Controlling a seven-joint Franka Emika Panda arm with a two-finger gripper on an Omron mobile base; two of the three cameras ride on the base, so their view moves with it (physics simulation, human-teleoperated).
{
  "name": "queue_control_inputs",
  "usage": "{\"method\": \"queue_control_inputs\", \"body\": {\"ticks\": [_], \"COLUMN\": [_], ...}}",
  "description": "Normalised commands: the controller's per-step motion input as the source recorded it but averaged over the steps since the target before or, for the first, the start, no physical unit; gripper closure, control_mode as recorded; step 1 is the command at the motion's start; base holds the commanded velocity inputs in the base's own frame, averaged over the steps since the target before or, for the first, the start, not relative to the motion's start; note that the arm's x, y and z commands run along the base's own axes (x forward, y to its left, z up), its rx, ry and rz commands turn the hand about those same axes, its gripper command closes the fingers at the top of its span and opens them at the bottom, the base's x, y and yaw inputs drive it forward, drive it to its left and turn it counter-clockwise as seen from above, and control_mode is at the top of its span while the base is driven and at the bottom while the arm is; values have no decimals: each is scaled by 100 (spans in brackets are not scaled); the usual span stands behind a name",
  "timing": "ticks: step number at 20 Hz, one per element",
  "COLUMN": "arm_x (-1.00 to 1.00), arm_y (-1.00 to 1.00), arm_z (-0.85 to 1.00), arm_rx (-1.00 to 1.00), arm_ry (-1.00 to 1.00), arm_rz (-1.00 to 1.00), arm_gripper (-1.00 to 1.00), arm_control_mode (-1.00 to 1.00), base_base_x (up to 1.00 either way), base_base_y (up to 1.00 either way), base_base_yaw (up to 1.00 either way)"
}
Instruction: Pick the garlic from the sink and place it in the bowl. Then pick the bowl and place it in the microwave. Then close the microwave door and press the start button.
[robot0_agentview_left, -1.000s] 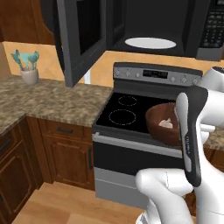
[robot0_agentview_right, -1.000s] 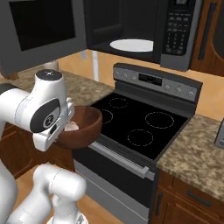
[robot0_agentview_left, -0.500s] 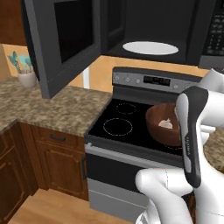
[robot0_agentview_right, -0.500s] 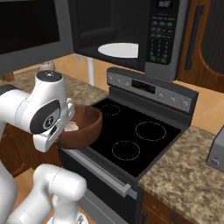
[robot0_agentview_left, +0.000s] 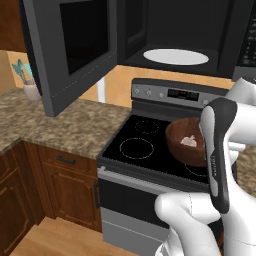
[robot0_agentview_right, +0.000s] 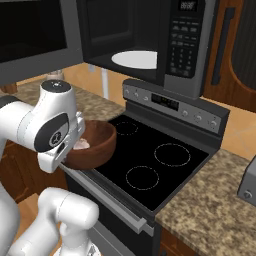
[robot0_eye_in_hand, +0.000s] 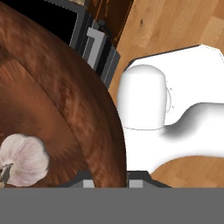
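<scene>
My gripper (robot0_eye_in_hand: 112, 177) is shut on the rim of the dark reddish-brown bowl (robot0_eye_in_hand: 57, 105), with one fingertip on each side of the wall. The pale garlic (robot0_eye_in_hand: 22, 160) lies inside the bowl. I hold the bowl (robot0_agentview_left: 186, 146) above the stove's front right, with the garlic (robot0_agentview_left: 189, 141) resting in it, and my arm partly covers the bowl (robot0_agentview_right: 96, 148). Above the stove, the black microwave (robot0_agentview_right: 182, 45) has its door (robot0_agentview_left: 75, 47) swung open to the left, baring the white turntable plate (robot0_agentview_left: 175, 56). The sink is out of view.
The black-topped stove (robot0_agentview_left: 145, 147) stands straight ahead under the microwave. Speckled stone counters flank it on the left (robot0_agentview_left: 60, 125) and the right (robot0_agentview_right: 210, 212). A cup of utensils (robot0_agentview_left: 29, 85) sits at the far left, and a grey appliance (robot0_agentview_right: 248, 185) at the right edge.
The whole picture has shifted as the base drove: stove and microwave now sit closer and more central. The bowl with the garlic stays in my grip, unchanged relative to the arm.
</scene>
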Motion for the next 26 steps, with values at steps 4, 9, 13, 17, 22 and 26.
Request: {"method": "queue_control_inputs", "body": {"ticks": [4, 9, 13, 17, 22, 26], "arm_x": [0, -17, -19, 14, 38, 45], "arm_y": [0, 0, 11, 2, 0, 12], "arm_z": [0, 51, 96, 67, 67, 57], "arm_rx": [0, 0, -4, -2, -2, -3], "arm_ry": [0, -4, -10, -13, -16, -22], "arm_rz": [0, 0, -1, 0, 0, -1], "arm_gripper": [100, 100, 100, 100, 100, 100], "arm_control_mode": [100, -100, -100, -100, -100, -100], "base_base_x": [33, -6, 0, 0, 0, 0], "base_base_y": [0, 0, 0, 0, 0, 0], "base_base_yaw": [14, 1, 0, 0, 0, 0]}}
